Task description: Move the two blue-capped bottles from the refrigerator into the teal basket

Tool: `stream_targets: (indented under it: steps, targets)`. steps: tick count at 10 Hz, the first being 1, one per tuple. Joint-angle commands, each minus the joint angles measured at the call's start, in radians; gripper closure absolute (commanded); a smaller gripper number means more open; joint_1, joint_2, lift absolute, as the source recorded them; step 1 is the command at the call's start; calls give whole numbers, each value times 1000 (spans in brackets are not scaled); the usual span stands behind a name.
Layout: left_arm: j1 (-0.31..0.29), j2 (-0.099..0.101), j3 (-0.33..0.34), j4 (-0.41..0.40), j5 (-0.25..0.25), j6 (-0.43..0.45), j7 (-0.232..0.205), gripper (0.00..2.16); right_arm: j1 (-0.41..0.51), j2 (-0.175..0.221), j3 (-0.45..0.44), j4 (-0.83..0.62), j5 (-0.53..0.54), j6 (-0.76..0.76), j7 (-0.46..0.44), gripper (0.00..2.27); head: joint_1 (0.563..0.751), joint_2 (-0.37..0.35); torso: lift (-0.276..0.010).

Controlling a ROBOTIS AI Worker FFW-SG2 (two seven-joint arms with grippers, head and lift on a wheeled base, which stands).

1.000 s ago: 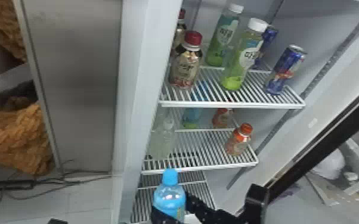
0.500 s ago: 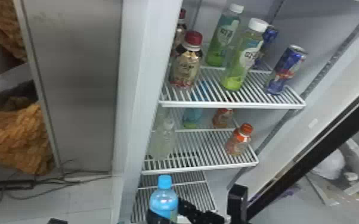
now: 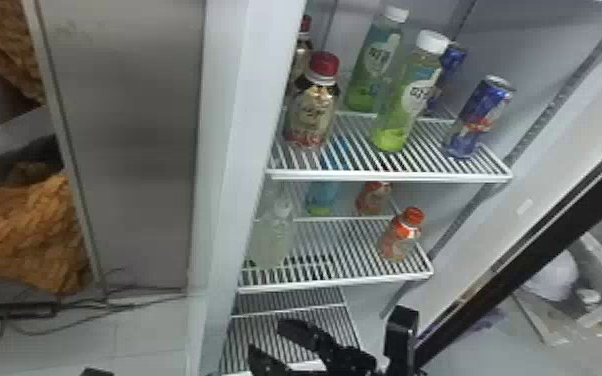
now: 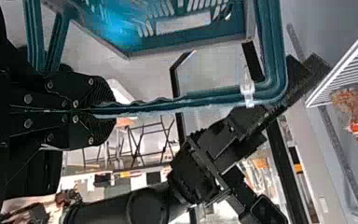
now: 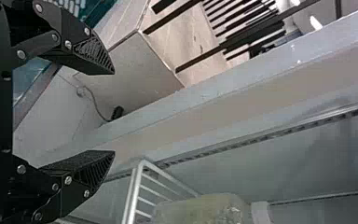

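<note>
One blue-capped bottle [image 3: 322, 192] stands at the back of the middle shelf, its cap seen through the wires above. My right gripper [image 3: 266, 337] is open and holds nothing, in front of the bottom shelf; in the right wrist view the right gripper [image 5: 113, 112] has its fingers wide apart. At the head view's bottom left edge, a black shape shows. In the left wrist view the left gripper [image 4: 103, 111] is shut on the rim of the teal basket [image 4: 276, 46]. A bright blue patch lies within the basket; I cannot tell what it is.
Near that bottle stand a clear bottle [image 3: 271, 240] and an orange-capped bottle [image 3: 400, 235]. The upper shelf [image 3: 390, 175] carries several bottles and cans. The refrigerator's left wall [image 3: 235, 150] and black-edged door [image 3: 540, 255] flank the opening.
Earlier a blue-capped bottle was in my right gripper and sank toward the bottom edge; now the gripper is open without it and has shifted left. The left gripper's tip has stayed put.
</note>
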Motion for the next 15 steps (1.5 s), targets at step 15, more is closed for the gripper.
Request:
stream_targets:
  steps: [15]
  targets:
    - [-7,2,0,0,0,0,0,1199,-208,107,-80,390,141,-732,-258,424,695,-350,-145]
